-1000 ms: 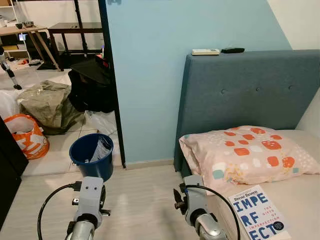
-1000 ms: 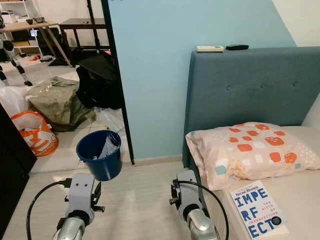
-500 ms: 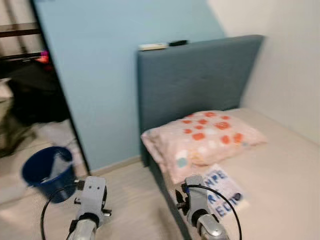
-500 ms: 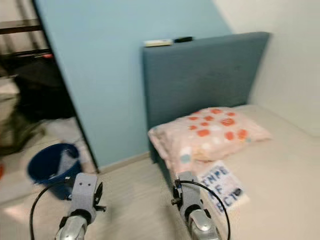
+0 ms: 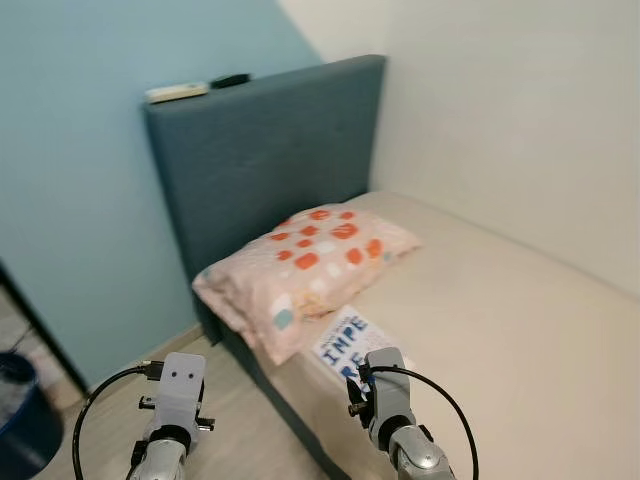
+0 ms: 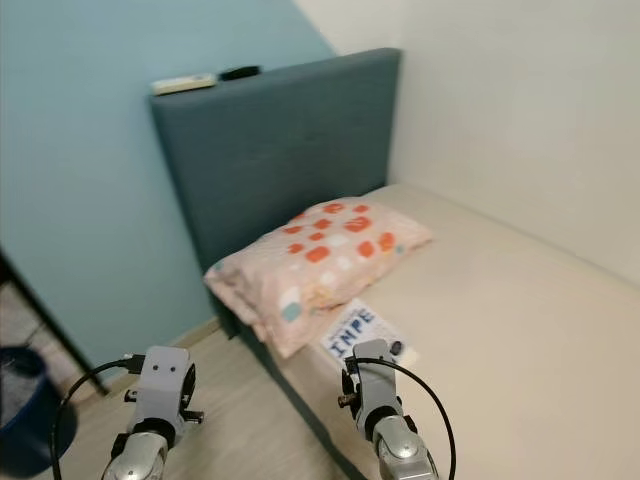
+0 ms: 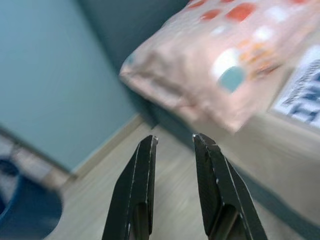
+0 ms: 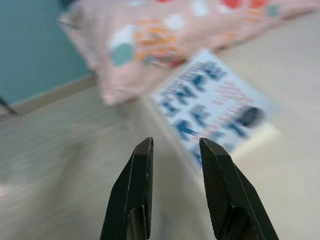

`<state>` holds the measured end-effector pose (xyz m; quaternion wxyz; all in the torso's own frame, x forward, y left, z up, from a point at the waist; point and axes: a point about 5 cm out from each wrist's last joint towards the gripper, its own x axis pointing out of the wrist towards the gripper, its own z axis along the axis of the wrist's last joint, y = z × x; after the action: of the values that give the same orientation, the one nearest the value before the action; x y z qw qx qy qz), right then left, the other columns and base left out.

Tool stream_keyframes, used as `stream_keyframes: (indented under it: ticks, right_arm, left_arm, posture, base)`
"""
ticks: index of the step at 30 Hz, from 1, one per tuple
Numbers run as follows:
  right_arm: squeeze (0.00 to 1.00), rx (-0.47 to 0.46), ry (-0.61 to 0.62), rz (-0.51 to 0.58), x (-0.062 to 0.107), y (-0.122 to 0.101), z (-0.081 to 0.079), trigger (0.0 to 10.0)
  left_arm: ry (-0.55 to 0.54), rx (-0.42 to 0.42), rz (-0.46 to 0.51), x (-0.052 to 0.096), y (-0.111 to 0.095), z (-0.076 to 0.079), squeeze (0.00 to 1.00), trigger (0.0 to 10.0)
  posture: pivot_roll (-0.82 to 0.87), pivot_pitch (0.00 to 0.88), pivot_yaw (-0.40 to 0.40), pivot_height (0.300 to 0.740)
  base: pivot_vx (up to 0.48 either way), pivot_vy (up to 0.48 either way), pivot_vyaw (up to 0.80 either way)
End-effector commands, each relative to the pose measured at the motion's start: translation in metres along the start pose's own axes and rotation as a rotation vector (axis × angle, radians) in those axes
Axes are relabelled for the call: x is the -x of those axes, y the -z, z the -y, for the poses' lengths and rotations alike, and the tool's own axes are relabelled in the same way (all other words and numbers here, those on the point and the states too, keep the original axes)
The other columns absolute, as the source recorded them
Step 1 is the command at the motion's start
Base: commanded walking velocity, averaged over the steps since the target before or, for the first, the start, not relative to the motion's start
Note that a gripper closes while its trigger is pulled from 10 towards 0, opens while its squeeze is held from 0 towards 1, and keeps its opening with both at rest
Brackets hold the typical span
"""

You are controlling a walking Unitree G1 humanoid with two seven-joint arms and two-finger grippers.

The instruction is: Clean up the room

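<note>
A white book with blue letters [image 5: 343,342] lies flat on the beige mattress [image 5: 500,320], at its edge just below a pink pillow with orange spots [image 5: 305,258]. My right gripper [image 8: 176,145] hangs open and empty over the floor beside the bed, with the book [image 8: 215,107] a short way beyond its fingertips. My left gripper [image 7: 175,142] is open and empty too, above the wooden floor, facing the pillow's end [image 7: 210,65]. Both wrists [image 5: 383,385] are held low in front of me.
A grey-blue headboard [image 5: 260,150] stands against the blue wall, with a white remote [image 5: 177,92] and a black remote [image 5: 231,79] on top. A dark blue bin [image 6: 25,405] stands on the floor at far left. A white wall runs along the bed's far side.
The camera has swung to the right: the doorway and the cluttered room have left the picture, and the bed now fills the middle. Both arms keep the same pose.
</note>
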<state>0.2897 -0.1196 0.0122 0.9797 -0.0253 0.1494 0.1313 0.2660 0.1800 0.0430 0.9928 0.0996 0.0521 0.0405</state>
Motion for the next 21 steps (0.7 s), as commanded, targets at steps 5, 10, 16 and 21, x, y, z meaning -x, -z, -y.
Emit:
stream_keyframes:
  ticks: [5, 10, 16, 21]
  right_arm:
    - [0.0, -0.022, 0.017, -0.019, 0.0021, 0.0047, 0.0025, 10.0]
    - [0.0, -0.026, 0.044, -0.026, 0.0044, 0.0077, 0.0074, 10.0]
    - [0.0, -0.032, 0.05, -0.029, 0.005, 0.0085, 0.0084, 10.0]
    - [0.0, -0.033, 0.049, -0.032, 0.0051, 0.0091, 0.0073, 10.0]
  left_arm:
    - [0.007, -0.015, -0.04, 0.0029, 0.0112, -0.0025, 0.0, 10.0]
    - [0.013, -0.009, -0.047, 0.0032, 0.0123, -0.0031, 0.0, 10.0]
    - [0.01, -0.012, -0.042, 0.0021, 0.0112, -0.0036, 0.0, 10.0]
    - [0.008, -0.014, -0.042, 0.0, 0.0115, -0.0052, 0.0, 10.0]
  posture:
    - [-0.01, 0.087, -0.009, 0.74]
    - [-0.02, 0.086, -0.006, 0.74]
    - [-0.02, 0.086, -0.006, 0.74]
    - [-0.02, 0.08, -0.005, 0.74]
  base:
    - [0.0, 0.0, -0.8]
    - [0.0, 0.0, -0.8]
    - [0.0, 0.0, -0.8]
    - [0.0, 0.0, -0.8]
